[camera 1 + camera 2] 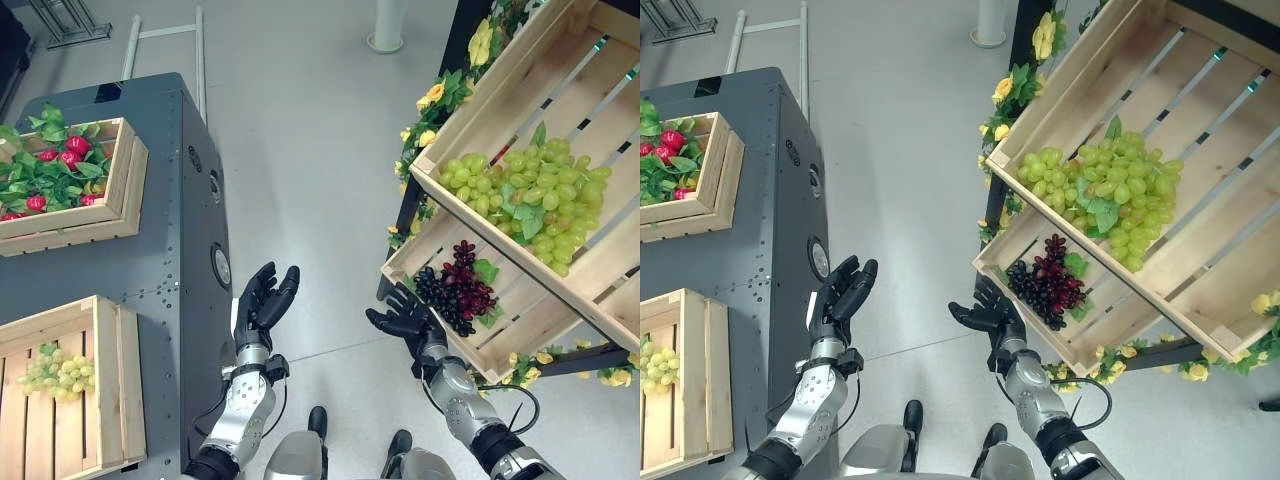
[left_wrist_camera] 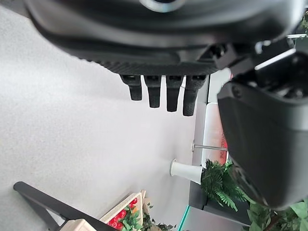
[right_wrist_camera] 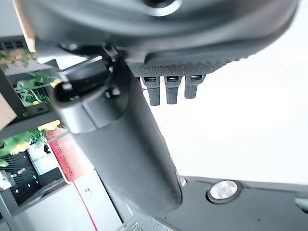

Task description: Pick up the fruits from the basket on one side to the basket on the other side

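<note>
Partly, the dark grapes (image 1: pixel 456 291) are lying in the lower crate (image 1: pixel 520 325), its far end running under the upper crate (image 1: pixel 600 120) of green grapes (image 1: pixel 535 190). Just beside them the right hand (image 1: pixel 405 320) is hovering, fingers spread, empty; the left hand (image 1: pixel 262 300) is hanging relaxed near the grey cabinet (image 1: pixel 170 260)

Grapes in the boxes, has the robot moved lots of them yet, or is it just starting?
Maybe one bunch is done: small green grapes lie in the near crate on the grey table. Nothing is in hand now: the left hand and right hand are both open and empty. Still on the right-side shelves are dark grapes and a big pile of green grapes.
</note>
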